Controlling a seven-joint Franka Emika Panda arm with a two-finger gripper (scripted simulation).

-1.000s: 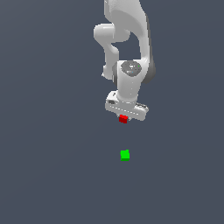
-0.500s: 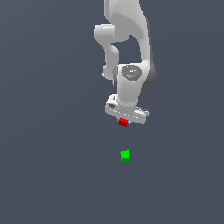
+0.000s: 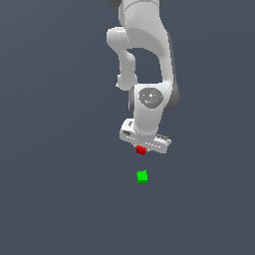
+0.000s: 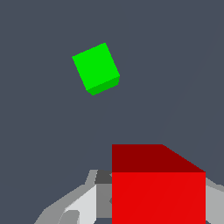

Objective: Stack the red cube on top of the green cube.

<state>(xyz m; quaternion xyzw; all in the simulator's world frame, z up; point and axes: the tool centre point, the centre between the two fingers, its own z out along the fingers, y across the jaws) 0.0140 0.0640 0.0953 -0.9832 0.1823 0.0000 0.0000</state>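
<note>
Carried closer toward the green cube (image 3: 142,176), the red cube (image 3: 141,150) rides clamped in the hand (image 3: 141,149), not yet over it.

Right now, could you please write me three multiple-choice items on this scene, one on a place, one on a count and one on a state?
1. Where is the green cube in the exterior view?
A. Below the gripper, apart from it
B. Between the fingers
C. On top of the red cube

2. How many cubes are in view?
A. One
B. Two
C. Three

3. What is the red cube's state?
A. Stacked on the green cube
B. Lying alone, far from the arm
C. Held at the gripper

Key: 1 A, bare surface separates it from the gripper; 2 B, one red and one green appear in both views; 3 C, the wrist view shows it between the fingers.
</note>
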